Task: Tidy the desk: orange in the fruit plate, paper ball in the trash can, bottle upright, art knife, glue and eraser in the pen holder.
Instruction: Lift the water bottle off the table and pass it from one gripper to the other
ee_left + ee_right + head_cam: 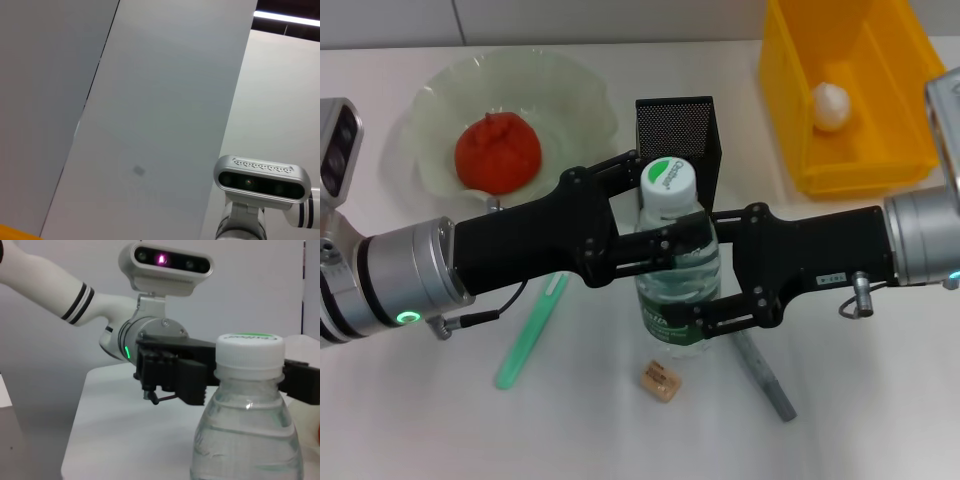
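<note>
Bottle (677,270) stands upright directly between the two grippers, just before the pen holder (677,130). Left gripper (655,235) seems clamped around its shoulder, while right gripper (705,290) straddles the label, apparently closed on it too.

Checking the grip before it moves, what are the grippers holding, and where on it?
Both hold the bottle: left gripper near the neck, right gripper around the body.

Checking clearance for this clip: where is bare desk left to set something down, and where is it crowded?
Free: the near left corner, below the left arm and left of the glue; also the near right corner, right of the art knife. Crowded: the middle, where the left tool and right tool flank the upright bottle, with the pen holder behind and the eraser in front.
</note>
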Controlling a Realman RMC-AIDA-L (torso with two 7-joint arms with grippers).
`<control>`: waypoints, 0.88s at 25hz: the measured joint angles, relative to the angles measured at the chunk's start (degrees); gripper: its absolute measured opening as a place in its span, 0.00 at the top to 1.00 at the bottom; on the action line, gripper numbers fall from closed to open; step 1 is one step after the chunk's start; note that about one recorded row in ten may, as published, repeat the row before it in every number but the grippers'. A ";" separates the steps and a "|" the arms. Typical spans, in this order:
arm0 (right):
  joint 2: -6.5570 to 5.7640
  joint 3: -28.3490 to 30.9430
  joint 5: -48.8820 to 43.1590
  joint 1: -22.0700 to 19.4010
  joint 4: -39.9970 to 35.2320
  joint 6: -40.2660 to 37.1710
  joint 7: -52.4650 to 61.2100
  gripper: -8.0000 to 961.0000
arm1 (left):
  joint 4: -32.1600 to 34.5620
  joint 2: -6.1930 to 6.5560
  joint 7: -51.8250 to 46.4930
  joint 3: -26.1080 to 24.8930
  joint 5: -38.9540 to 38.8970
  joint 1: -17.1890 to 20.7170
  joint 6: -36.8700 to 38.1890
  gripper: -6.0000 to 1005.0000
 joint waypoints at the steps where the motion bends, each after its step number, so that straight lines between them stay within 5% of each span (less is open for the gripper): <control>1: 0.01 -0.77 0.00 0.14 -0.06 0.83 0.32 0.21 | 0.00 0.00 0.00 0.00 -0.01 -0.09 -0.09 0.18; 22: -0.06 -1.15 0.04 1.22 -0.87 2.04 0.48 0.21 | -0.13 0.00 0.00 0.00 -0.04 -0.39 -1.75 0.19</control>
